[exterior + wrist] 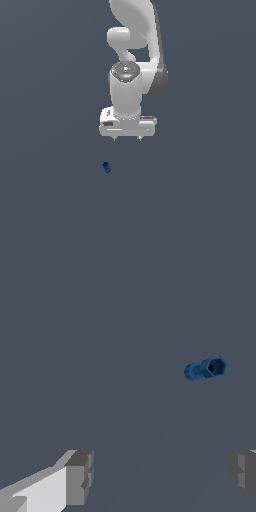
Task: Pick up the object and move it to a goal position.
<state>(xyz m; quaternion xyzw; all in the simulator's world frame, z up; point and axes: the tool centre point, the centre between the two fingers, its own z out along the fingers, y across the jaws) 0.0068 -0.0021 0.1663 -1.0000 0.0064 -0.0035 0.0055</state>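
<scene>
- Above the bench (50, 210), the end effector (127, 138) is hanging spread apart, gripping nothing.
- The blue spool (106, 167) is standing untouched; picking up and moving are both waiting.

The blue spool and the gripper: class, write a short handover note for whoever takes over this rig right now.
Gripper: open, holding nothing, fingers spread wide.
Blue spool: standing upright on the grey floor, apart from the gripper, nearer the camera and toward the exterior view's left of it. It is not between the fingers.
Done: nothing yet; the spool is not grasped.
Left: line up over the spool, descend, close on it, lift, carry to the goal. No goal marker shows in either view.
</scene>
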